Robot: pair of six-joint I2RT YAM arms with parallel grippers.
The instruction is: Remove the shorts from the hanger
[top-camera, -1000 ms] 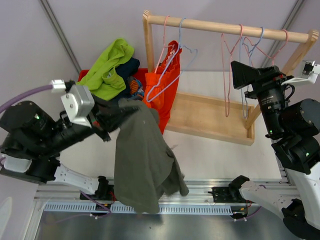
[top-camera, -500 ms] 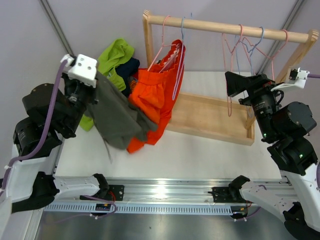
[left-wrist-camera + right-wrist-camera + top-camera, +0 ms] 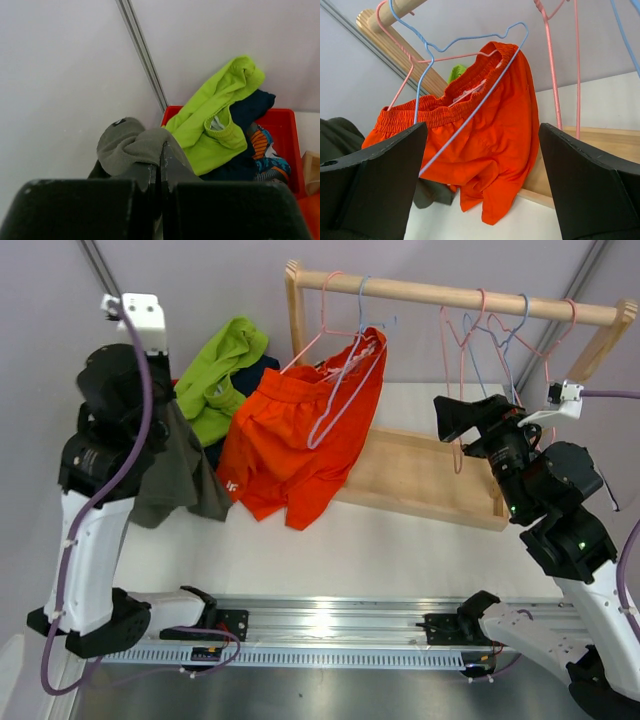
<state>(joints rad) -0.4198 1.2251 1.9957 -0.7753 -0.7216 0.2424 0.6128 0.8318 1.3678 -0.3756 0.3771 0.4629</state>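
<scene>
Swung leftward since a second ago, the left gripper (image 3: 160, 156) stays clamped on the soft grey fabric shorts (image 3: 176, 476), now hanging at nine o'clock beside the red plastic bin (image 3: 286, 125). Bright orange fabric shorts (image 3: 298, 440) seemingly still hang from a pink wire hanger (image 3: 470, 42). The right gripper (image 3: 480, 175), jaws apart, faces them from three o'clock.

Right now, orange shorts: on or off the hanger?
On. The orange shorts hang by the waistband from a pink hanger hooked over the wooden rail.

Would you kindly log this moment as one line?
left gripper: shut on grey shorts | right gripper: open | orange shorts: on hanger
</scene>
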